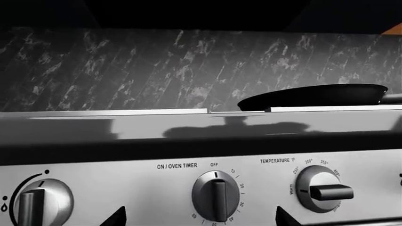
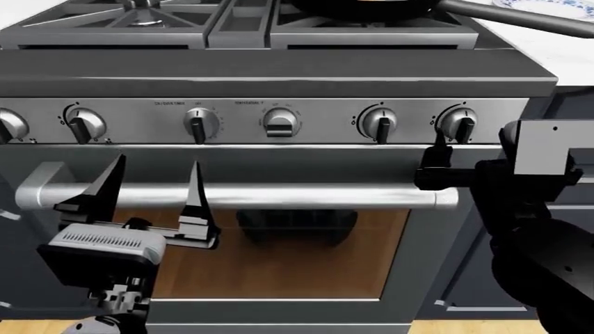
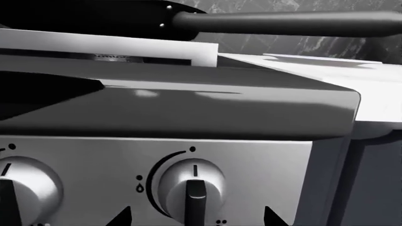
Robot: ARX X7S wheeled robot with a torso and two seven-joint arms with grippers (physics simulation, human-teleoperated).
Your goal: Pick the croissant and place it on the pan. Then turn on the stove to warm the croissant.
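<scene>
The black pan sits on the stove's right front grate, its long handle pointing right. In the left wrist view the pan shows side-on above the stove top. The croissant is hidden from every view. My right gripper is open in front of the far-right burner knob. In the right wrist view that knob stands between the two fingertips of the right gripper, its pointer straight up. My left gripper hangs open by the oven's bar handle.
The left wrist view faces the oven timer knob at OFF, the temperature knob and a burner knob. A blue-and-white plate lies on the counter right of the stove. A dark marble backsplash rises behind.
</scene>
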